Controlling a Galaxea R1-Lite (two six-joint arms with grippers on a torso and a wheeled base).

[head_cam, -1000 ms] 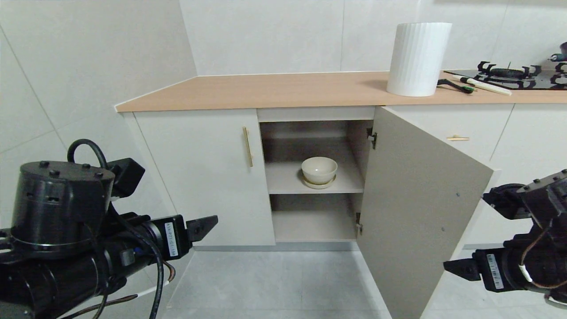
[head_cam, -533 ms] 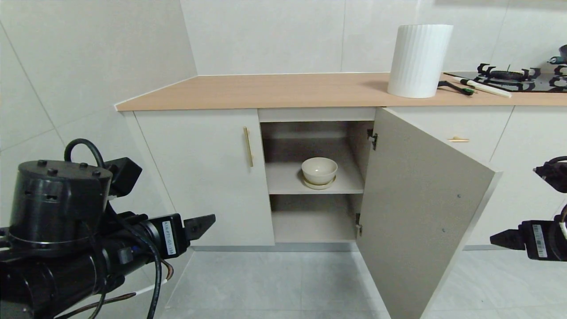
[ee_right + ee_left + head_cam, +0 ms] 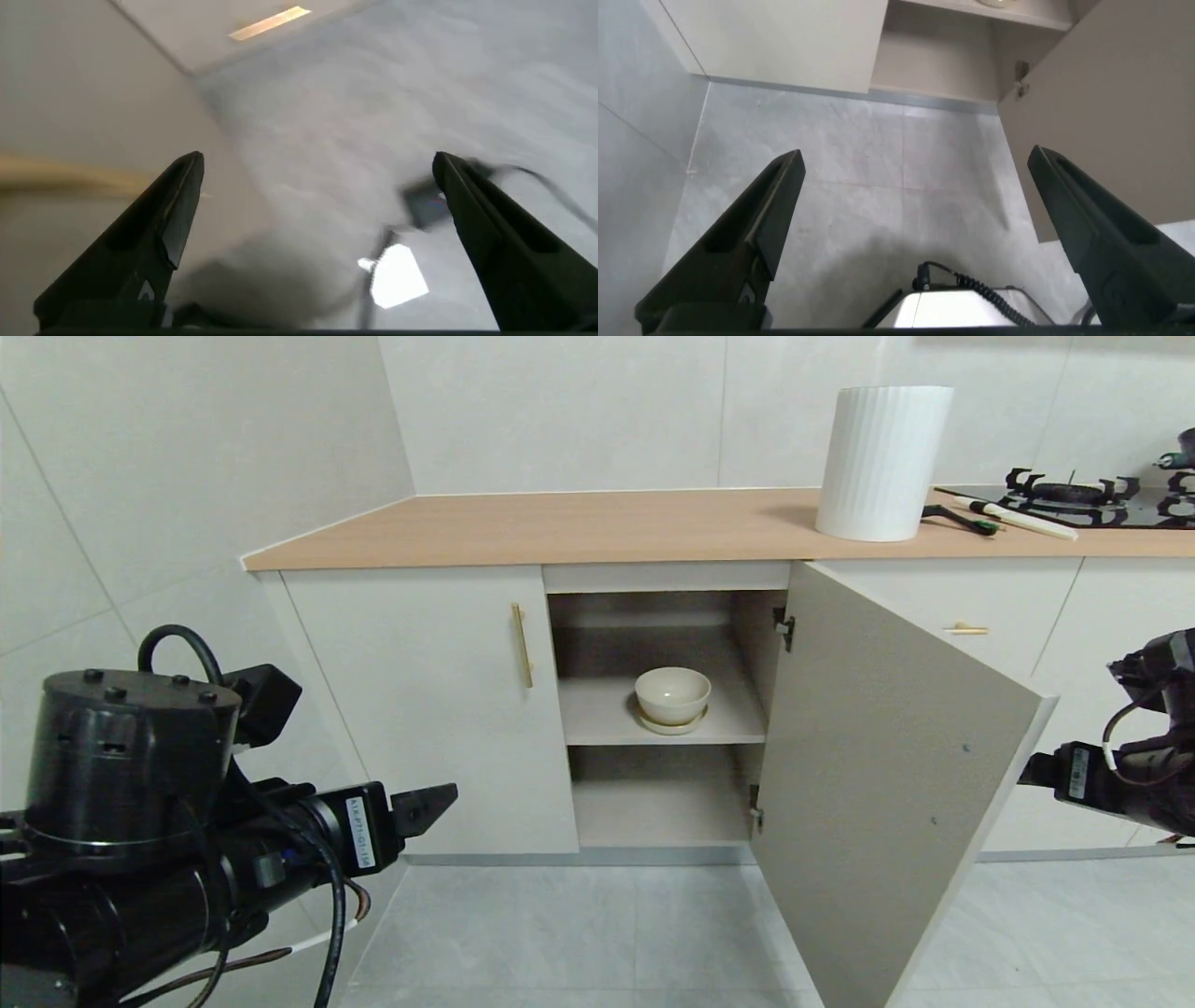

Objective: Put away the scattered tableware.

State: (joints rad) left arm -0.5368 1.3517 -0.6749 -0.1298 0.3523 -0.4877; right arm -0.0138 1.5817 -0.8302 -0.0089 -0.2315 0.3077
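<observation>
- Bowl [image 3: 672,695] on saucer [image 3: 670,727], mid shelf [image 3: 597,714] of cupboard [image 3: 420,709]; door [image 3: 887,756] wide open.
- L hand [image 3: 915,168] released, empty, near left; R hand [image 3: 318,168] released, empty, right of door.
- Rec.: push door's outer face flat, slowly.

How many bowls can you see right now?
1. The bowl sits on a saucer on the open cabinet's upper shelf; the closed door may hide more.

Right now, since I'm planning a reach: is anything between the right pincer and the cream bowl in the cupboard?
Yes: the open grey cupboard door stands between the right pincer and the cream ceramic bowl.
</observation>
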